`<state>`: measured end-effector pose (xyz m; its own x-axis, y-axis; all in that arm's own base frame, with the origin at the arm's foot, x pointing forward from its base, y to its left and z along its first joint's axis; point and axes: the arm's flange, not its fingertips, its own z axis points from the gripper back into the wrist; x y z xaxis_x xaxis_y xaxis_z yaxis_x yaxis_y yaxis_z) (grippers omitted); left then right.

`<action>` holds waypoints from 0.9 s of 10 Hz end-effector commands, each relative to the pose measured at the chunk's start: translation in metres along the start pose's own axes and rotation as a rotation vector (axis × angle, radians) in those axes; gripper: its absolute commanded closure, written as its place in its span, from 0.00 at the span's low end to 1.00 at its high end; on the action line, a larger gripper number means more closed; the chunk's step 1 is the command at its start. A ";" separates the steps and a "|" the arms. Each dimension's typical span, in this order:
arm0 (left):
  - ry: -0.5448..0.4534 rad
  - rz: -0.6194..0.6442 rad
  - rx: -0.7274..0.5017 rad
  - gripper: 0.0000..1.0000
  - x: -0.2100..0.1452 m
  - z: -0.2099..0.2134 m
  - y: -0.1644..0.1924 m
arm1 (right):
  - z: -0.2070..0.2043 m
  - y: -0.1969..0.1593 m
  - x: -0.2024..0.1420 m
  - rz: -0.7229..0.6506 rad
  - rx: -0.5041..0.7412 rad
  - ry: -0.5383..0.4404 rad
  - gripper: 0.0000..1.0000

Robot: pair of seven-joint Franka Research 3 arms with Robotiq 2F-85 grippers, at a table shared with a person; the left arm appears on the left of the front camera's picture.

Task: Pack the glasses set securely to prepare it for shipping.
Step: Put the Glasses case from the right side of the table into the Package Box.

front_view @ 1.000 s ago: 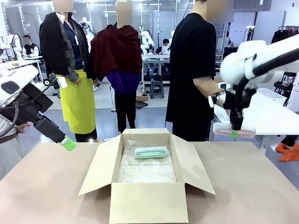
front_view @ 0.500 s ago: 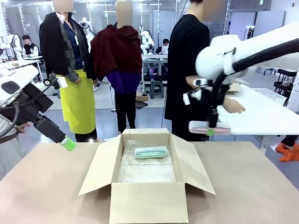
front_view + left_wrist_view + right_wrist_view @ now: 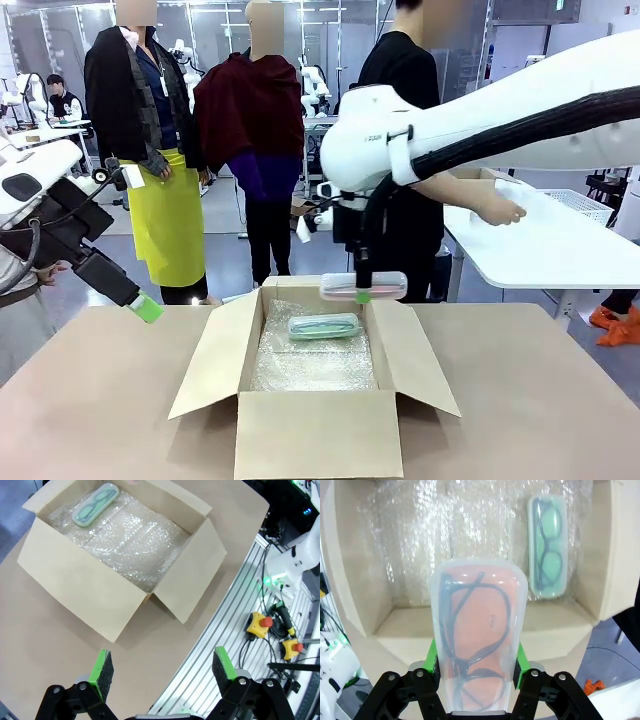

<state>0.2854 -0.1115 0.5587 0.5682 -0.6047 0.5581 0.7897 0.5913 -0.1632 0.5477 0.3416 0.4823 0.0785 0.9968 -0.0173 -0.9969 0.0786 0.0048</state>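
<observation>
The right gripper's (image 3: 476, 656) green-padded fingers (image 3: 433, 655) are clamped across the width of the flat, see-through pink case with rounded ends (image 3: 477, 610), which has dark glasses inside. The case hangs level over the right rim of the open brown cardboard box (image 3: 318, 435). It looks held flat so that it can go straight down and lie on its broad face.

The left gripper's (image 3: 162, 666) fingers stand wide apart with nothing between them. It hangs above the tan table (image 3: 100, 400) at the left, well apart from the box, probably parked to leave the way clear.

The box's flaps are splayed outward, and a clear bubble wrap sheet (image 3: 130, 545) lines its floor as cushioning. The matching mint-green see-through case (image 3: 324, 326) lies flat on the wrap near the far wall. The nearer stretch of wrap is bare, which leaves room for the pink case beside it.
</observation>
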 end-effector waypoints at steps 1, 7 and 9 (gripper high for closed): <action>0.002 -0.001 -0.001 0.00 -0.001 0.001 0.000 | -0.018 0.001 0.028 -0.036 -0.016 0.002 0.69; 0.002 -0.001 -0.001 0.00 -0.001 0.001 0.000 | -0.108 0.007 0.067 0.006 0.029 -0.023 0.69; 0.002 -0.001 -0.001 0.00 -0.001 0.001 0.000 | -0.130 0.008 0.070 0.009 0.050 -0.046 0.69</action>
<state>0.2854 -0.1113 0.5587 0.5684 -0.6044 0.5581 0.7894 0.5917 -0.1632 0.5509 0.4079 0.3523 0.0453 0.9988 0.0206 -0.9962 0.0436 0.0750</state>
